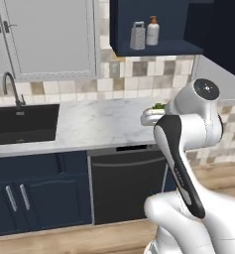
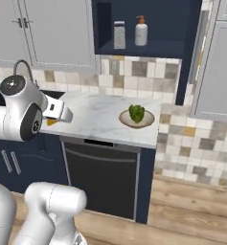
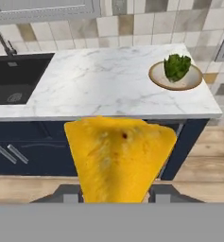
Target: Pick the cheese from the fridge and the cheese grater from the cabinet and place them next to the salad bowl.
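In the hand view, up close: a yellow-orange triangular wedge of cheese [image 3: 119, 158], mottled, one small reddish speck near its top, pinched between the two dark finger tips of the gripper [image 3: 114, 194], jaws closed on it. No label, no brand, no readable writing anywhere on it.

Beyond it, a white marble countertop [image 3: 104, 82], and on the right end a shallow round tan-rimmed cream salad bowl [image 3: 175, 75] with green leaves heaped inside. Well apart from the held wedge. At the left, a dark sink [image 3: 14, 80] with a curved metal tap.

From the right base view: the bowl [image 2: 137, 117] near the counter's right edge, above a dark dishwasher front [image 2: 101, 174]. Just a sliver of orange beside the white arm.

Up above, in the open dark navy blue wall cabinet [image 1: 153, 47]: small grey metal box grater [image 1: 137, 35], tapered, handle on top, upright, just beside a white soap bottle with an orange pump [image 1: 152, 31]. No lettering legible on the bottle either.
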